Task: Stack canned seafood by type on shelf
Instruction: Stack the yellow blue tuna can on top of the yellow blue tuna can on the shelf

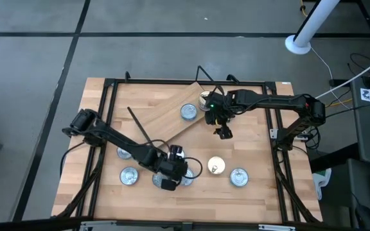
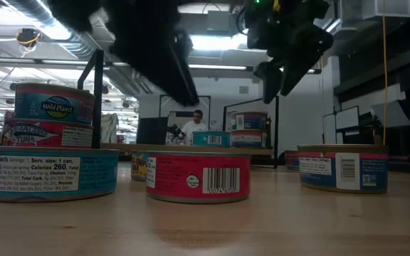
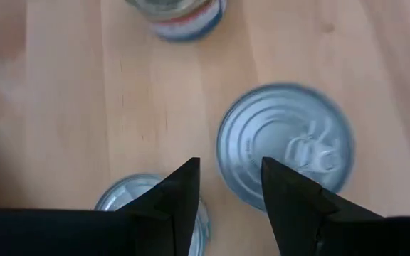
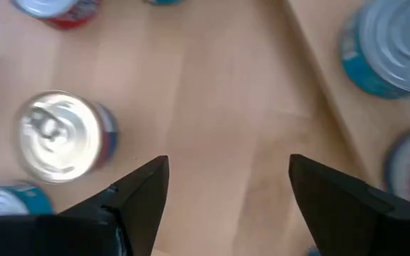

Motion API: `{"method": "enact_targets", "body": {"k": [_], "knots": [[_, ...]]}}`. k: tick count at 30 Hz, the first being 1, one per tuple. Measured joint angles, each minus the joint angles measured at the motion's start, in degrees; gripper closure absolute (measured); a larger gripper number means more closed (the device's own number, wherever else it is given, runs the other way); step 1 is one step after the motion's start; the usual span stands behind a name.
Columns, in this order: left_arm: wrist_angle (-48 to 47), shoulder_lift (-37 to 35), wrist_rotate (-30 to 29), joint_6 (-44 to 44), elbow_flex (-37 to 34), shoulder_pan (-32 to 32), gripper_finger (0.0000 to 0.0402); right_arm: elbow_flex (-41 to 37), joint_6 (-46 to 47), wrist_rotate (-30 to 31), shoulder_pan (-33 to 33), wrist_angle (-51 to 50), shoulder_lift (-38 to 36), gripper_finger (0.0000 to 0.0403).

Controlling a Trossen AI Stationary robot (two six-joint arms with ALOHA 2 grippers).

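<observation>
Wooden table (image 1: 255, 192) carries a slanted light wood shelf (image 1: 166, 119) with a silver-lidded tin (image 1: 188, 112) on it. More tins lie near the front edge, among them a gold-lidded tin (image 1: 216, 166). Left claw (image 1: 169, 182) hangs low over these, fingers partly apart, empty. Right claw (image 1: 223, 133) hovers beside the shelf, spread wide, holding nothing.
</observation>
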Motion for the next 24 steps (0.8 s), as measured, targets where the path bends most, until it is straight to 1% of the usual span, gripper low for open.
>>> {"method": "enact_targets", "body": {"k": [3, 5, 10, 13, 15, 24], "knots": [[0.1, 1.4, 0.0, -1.6, 0.0, 0.8, 0.0256, 0.0, 0.1, -2.9, 0.0, 0.0, 0.0, 0.0113], [0.1, 2.4, -0.1, -2.8, 0.0, 1.4, 0.0256, 0.0, 0.1, -3.7, 0.0, 0.0, 0.0, 0.0113], [-0.3, 2.6, -1.0, -6.7, 0.0, 2.9, 0.0256, 0.0, 0.1, -3.7, 0.0, 0.1, 0.0, 0.0113], [-2.2, 2.7, -3.1, -9.9, 0.0, 3.5, 0.0256, 0.0, 0.0, -3.7, 0.0, 0.1, 0.0, 0.0113], [-3.0, 2.7, -3.2, -11.4, 0.0, 3.6, 0.0256, 0.0, 0.0, -3.7, 0.0, 0.1, 0.0, 0.0113], [-2.9, 2.7, -3.0, -12.4, 0.0, 3.0, 0.0256, 0.0, 0.0, -3.7, 0.0, 0.1, 0.0, 0.0114]]}}
